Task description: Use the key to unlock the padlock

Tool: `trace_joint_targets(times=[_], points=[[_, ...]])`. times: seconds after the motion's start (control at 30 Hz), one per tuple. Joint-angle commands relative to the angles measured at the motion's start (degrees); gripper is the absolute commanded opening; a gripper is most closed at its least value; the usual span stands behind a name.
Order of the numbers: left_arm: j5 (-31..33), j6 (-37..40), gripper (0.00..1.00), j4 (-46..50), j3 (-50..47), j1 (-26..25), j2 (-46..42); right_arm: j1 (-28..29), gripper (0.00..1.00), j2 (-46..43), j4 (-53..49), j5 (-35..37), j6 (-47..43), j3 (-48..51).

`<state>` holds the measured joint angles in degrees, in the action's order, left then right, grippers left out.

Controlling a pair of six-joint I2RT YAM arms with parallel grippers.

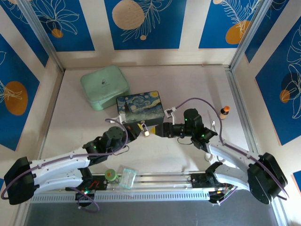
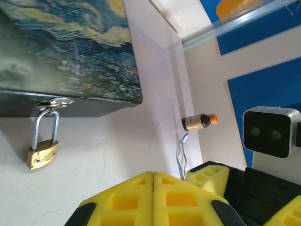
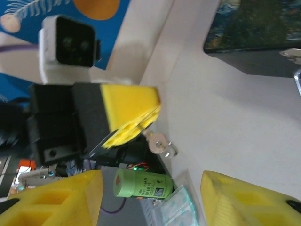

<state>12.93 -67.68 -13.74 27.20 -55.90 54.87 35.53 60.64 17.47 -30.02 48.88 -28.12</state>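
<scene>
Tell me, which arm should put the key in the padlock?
Left. The left gripper is shut on the key, facing the hanging padlock; the right gripper is open and empty.

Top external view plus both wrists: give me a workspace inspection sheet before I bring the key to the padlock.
Surface: white table, no spills seen.
Job's things: padlock hangs by its shackle from the hasp of the painted box; key sticks out of the left claw.
Clutter: mint case, orange-capped bottle, green can, clear packet.
Grippers: left claw shut on the key; right claw open, holding nothing.
Cables: purple cable arcs over the right arm.
Surroundings: blue floral wall panels.
</scene>
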Motion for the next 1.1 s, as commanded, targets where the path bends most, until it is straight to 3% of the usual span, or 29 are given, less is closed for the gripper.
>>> trace_joint_targets(times=[0.0, 0.1, 0.37, 0.87, 1.07], points=[[-12.3, 4.6, 0.00, -0.6, 1.4, 2.7, -0.4, 0.0, 0.56, -1.0, 2.2, -5.3, -4.4, 1.1], [-15.6, 7.7, 0.00, -4.7, 1.3, 2.8, -0.2, 1.0, 0.52, 0.3, 1.1, -2.8, -5.2, 0.0], [-17.4, 11.5, 0.00, -18.7, -3.2, 2.8, -1.5, 3.3, 0.48, 6.6, 13.6, -8.1, 2.9, -0.5], [-16.9, 12.7, 0.00, -18.8, -2.8, 2.9, -1.9, 1.7, 0.16, 5.0, 19.1, -8.1, 4.9, 2.6], [-16.6, 12.2, 0.00, -19.4, -3.3, 2.8, -1.5, 1.8, 0.14, 4.8, 19.4, -8.5, 4.6, 2.2]])
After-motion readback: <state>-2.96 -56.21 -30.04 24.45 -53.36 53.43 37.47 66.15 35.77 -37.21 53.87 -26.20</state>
